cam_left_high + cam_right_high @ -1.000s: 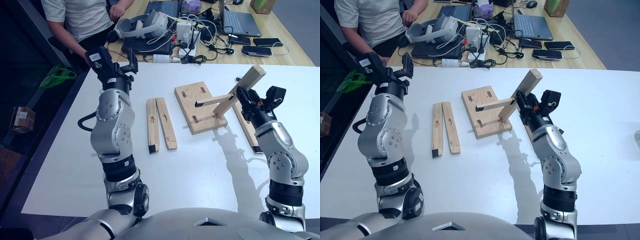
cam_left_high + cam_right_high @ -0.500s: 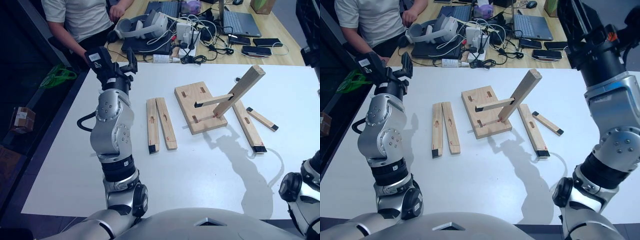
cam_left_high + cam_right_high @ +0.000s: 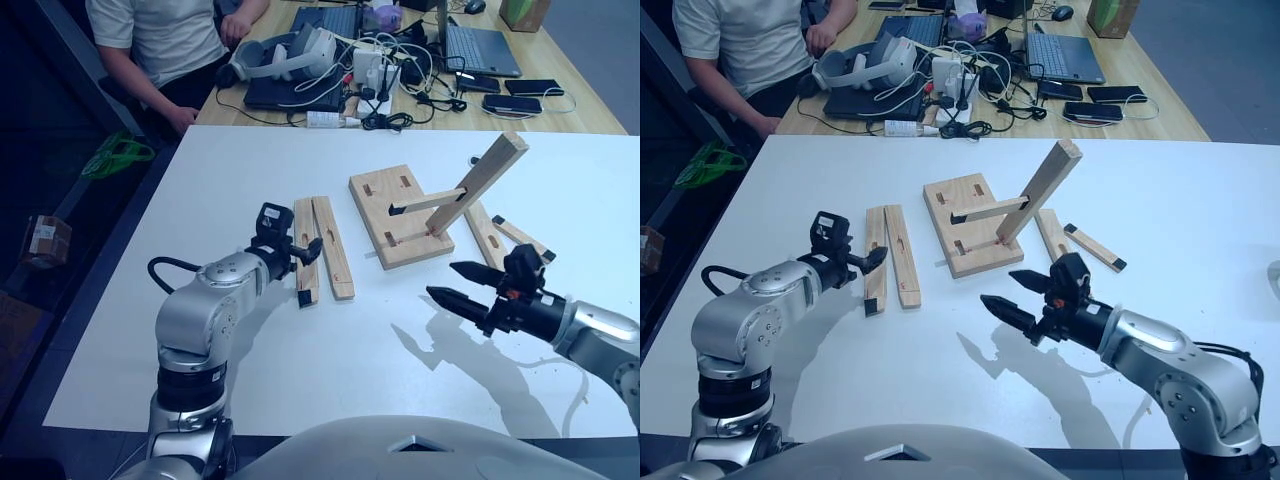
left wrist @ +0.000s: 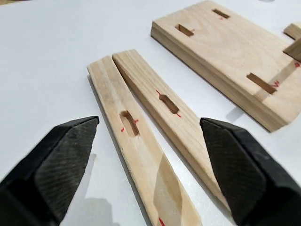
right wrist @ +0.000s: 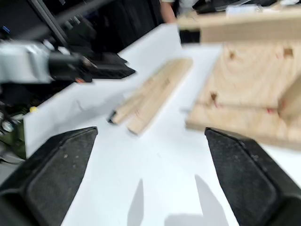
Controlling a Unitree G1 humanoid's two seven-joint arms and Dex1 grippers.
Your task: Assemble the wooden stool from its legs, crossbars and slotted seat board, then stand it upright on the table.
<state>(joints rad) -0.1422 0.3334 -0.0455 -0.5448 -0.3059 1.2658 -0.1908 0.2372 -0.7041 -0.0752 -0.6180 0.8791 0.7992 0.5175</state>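
- My left gripper (image 4: pixel 149 123): fingers spread wide, holding nothing.
- My right gripper (image 3: pixel 452 283): also spread and empty. It's low over the table (image 3: pixel 350 350) on the near side of the seat board (image 3: pixel 385 205), pointing across toward my left.
- Seat board lies flat mid-table, slots up. A standing leg (image 3: pixel 488 172) is seated in it, tilted up to the right, w/ a crossbar (image 3: pixel 425 203) plugged into its side and sticking out over the board.
- Two loose legs (image 3: pixel 330 255) lie side by side, touching, just left of the board. Slots w/ red marks face up, the left one's black-tipped end toward me.
- A spare leg (image 3: pixel 482 222) and a short crossbar (image 3: pixel 520 236) lie right of the board, partly hidden by my right gripper.
- Key relation: the loose pair sits right in front of my left gripper, between its fingers in the left wrist view. Its long axis runs near-to-far, so my fingers span roughly across the width. I'm not touching wood yet.
- Left is clearly the nearer hand; right is well apart from that pair.
- Next pick is prob. one of those two. I'd need to close on one leg, not both.
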